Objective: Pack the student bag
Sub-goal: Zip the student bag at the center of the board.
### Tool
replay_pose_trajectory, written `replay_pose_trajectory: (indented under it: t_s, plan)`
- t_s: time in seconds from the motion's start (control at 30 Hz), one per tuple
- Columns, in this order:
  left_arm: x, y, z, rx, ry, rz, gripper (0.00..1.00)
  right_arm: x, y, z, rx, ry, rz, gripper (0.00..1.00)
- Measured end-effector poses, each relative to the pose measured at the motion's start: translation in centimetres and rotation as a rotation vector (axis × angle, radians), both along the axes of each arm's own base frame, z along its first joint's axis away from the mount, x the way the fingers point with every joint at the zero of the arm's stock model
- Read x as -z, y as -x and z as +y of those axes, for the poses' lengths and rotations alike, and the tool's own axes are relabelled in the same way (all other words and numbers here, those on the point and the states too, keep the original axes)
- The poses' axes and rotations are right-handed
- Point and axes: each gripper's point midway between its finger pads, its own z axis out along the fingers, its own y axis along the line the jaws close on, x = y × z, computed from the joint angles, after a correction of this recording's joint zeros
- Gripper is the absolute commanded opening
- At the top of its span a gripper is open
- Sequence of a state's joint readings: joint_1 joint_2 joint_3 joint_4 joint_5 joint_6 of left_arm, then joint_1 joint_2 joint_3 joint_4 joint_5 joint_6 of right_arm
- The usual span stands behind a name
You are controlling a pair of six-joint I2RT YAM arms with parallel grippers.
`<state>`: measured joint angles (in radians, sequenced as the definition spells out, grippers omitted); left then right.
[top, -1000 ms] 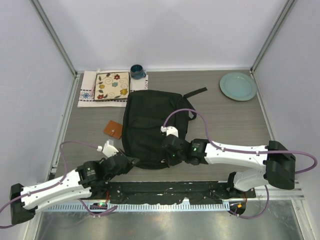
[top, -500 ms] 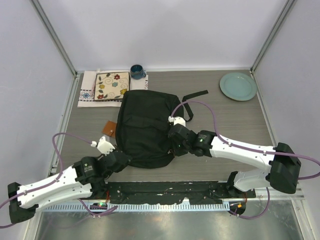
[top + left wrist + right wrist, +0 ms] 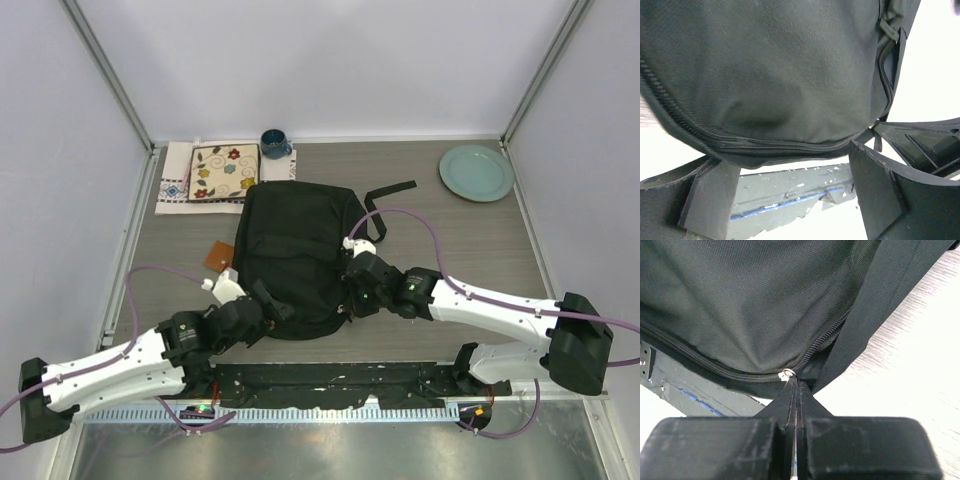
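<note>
the left gripper (image 3: 270, 306) (image 3: 795, 175) has its jaws spread wide at the near left edge of the student bag (image 3: 295, 240). in the left wrist view the bag's zipped seam (image 3: 765, 145) hangs just above the gap between the two fingers, and neither finger presses on it. the right gripper (image 3: 350, 300) (image 3: 792, 385) has its jaws shut tight, with no gap between them. their tips sit right at the small metal zip ring (image 3: 786, 374) on the bag's near right edge, beside a black strap (image 3: 875, 315). whether a pull tab is pinched between them cannot be told.

the bag lies in the middle of the table (image 3: 460, 250), its near edge between the two arms.

half a second ago the left jaws were closed at that same edge; now they have sprung apart. compared with a second ago, the bag sits further left and more bunched, and it now covers part of the brown wallet (image 3: 221, 256), which earlier lay fully in view.
</note>
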<state>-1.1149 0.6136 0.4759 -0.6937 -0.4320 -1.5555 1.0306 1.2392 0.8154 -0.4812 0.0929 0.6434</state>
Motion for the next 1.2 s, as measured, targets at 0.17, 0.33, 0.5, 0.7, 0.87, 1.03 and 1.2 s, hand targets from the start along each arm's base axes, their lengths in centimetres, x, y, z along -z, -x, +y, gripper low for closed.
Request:
replay_pose_trajectory:
  t_s: [0.17,0.33,0.5,0.7,0.87,1.03,1.2]
  plan:
    - [0.2,1.2,-3.1,0.039,0.089,0.055,0.90,0.3,0.4,-0.1,-0.001,-0.006,0.015,0.00]
    - [-0.1,2.3,-6.2,0.050,0.172,0.085,0.89,0.3,0.4,0.0,-0.003,-0.010,0.019,0.00]
    - [0.1,2.1,-8.1,0.004,0.224,0.095,0.80,0.2,0.4,0.0,-0.002,-0.011,0.020,0.00]
    - [1.0,0.9,-9.4,-0.065,0.243,0.084,0.58,0.0,0.5,0.0,-0.004,-0.018,0.017,0.00]
    - [1.7,0.6,-10.0,-0.086,0.253,0.082,0.24,-0.2,0.5,-0.1,-0.004,-0.020,0.015,0.00]
    - [3.0,0.6,-9.7,-0.095,0.254,0.089,0.00,-0.1,0.7,-0.3,-0.006,-0.012,0.019,0.00]
    - [3.9,0.8,-8.8,-0.104,0.254,0.093,0.00,0.0,0.6,-0.4,-0.004,-0.007,0.019,0.00]
